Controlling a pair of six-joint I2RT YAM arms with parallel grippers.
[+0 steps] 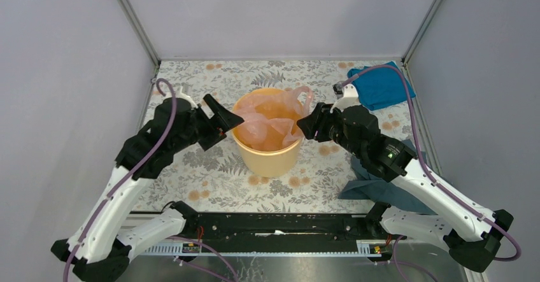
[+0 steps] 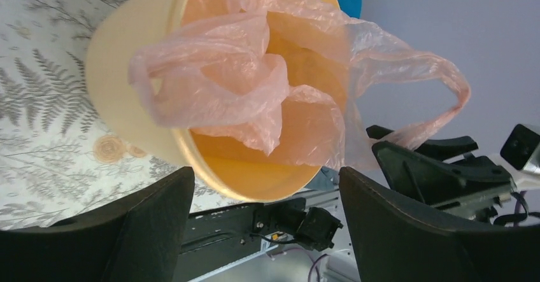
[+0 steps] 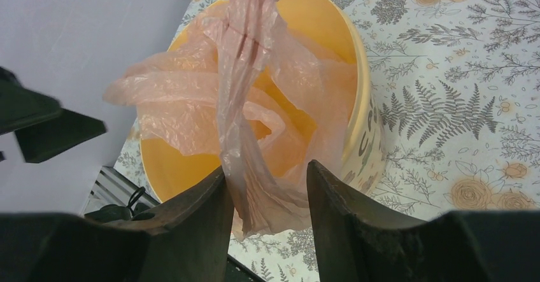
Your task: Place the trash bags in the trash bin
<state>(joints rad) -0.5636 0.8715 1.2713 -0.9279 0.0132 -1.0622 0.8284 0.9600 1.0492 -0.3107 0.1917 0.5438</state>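
Pale-pink crinkly translucent plastic bag (image 1: 262,126) mostly bunched inside round yellow-orange plastic bin (image 1: 267,162), one handle loop outside the right rim between half-parted right jaws, grip unclear, left jaws wide open, empty; loop likely needs tucking in.

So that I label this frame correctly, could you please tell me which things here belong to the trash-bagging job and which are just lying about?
Belong to the job:
- pale-pink trash bag, lying partly in the bin, one handle sticking up past the rim
- yellow-orange trash bin

Just lying about:
- bright blue cloth, far right corner
- grey-blue cloth, nearer on the right
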